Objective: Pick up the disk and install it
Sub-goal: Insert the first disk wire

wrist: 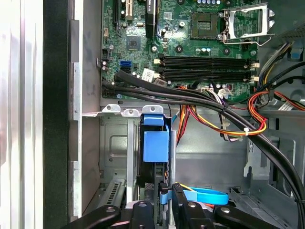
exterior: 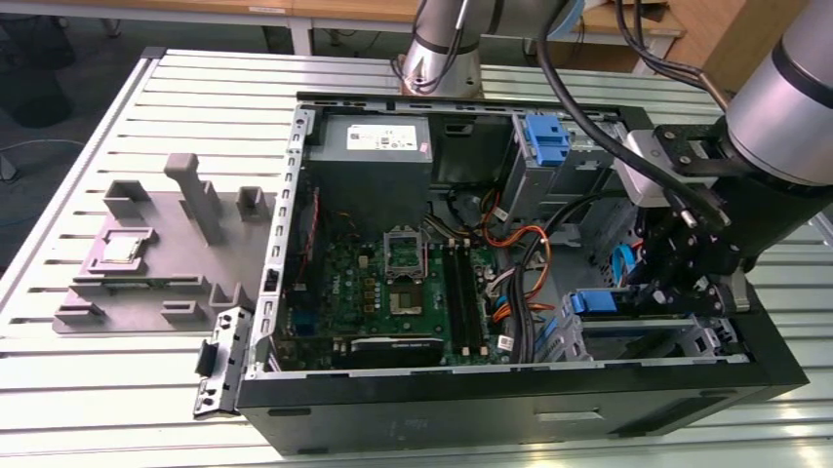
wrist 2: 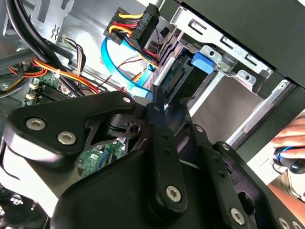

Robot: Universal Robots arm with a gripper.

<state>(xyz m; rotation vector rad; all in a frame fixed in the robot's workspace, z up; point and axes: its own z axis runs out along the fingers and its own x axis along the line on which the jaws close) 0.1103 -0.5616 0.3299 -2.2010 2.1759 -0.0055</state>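
The disk (wrist: 156,145) stands on edge in the metal drive bay (wrist: 112,143) at the case's front corner, on the exterior view's right, with its blue carrier facing up. In the second wrist view its connector end (wrist 2: 175,78) and blue tab sit inside the bay's frame. My gripper (wrist: 164,193) is directly over the disk, its black fingers drawn close on the disk's thin rear edge. From the exterior view the gripper (exterior: 677,288) hangs inside the case beside the disk's blue carrier (exterior: 602,302).
Thick black cables (wrist: 200,102) and orange-yellow wires (wrist: 238,124) cross just beside the bay. The motherboard (exterior: 390,283), grey power supply (exterior: 375,141) and a fixed blue bracket (exterior: 549,141) fill the case. A grey fixture (exterior: 156,253) lies on the table. A person's hand (wrist 2: 291,138) is outside the case.
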